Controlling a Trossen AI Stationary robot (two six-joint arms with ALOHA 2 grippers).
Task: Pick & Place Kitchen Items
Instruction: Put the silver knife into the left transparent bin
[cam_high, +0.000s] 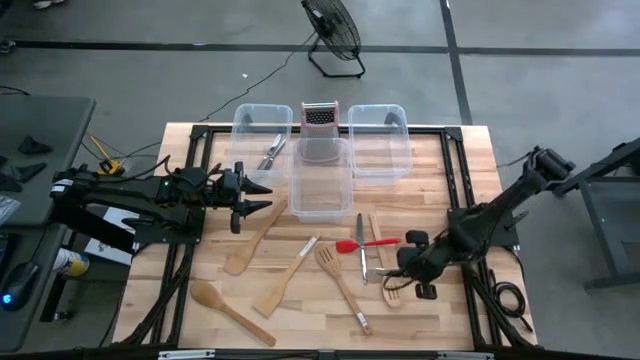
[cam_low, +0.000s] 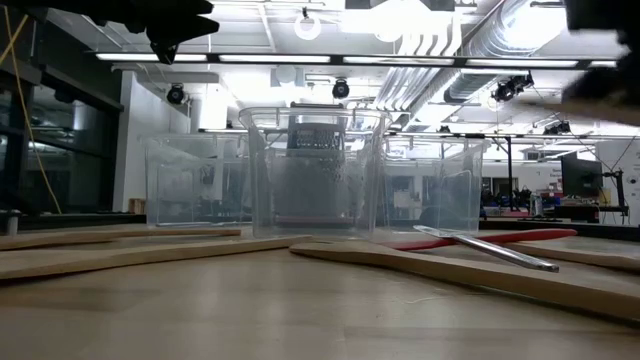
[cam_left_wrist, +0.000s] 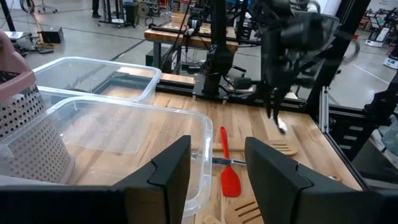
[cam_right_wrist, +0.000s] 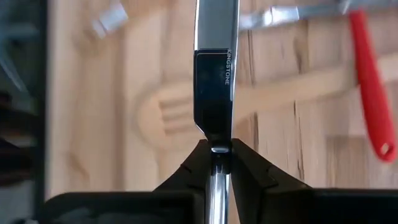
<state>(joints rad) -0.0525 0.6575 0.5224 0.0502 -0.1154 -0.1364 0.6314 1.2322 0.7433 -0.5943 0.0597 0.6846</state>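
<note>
Steel knife (cam_right_wrist: 214, 68) — lengthwise straight out of right tool (cam_right_wrist: 219, 149).

I see three bins (cam_high: 321, 180) at the far side of the bench (cam_high: 200, 320), the grater (cam_high: 320, 117) behind the middle one, utensils (cam_high: 300, 270) lying in front.

In the right wrist view, the knife (cam_right_wrist: 216, 81) runs off the top edge, its handle showing between the fingers (cam_right_wrist: 186, 174) at the bottom. In the low view's top right, a blurred dark arm (cam_low: 605, 60) is cut off. The grater (cam_low: 315, 135) shows only dimly through the bins (cam_low: 420, 190).
</note>
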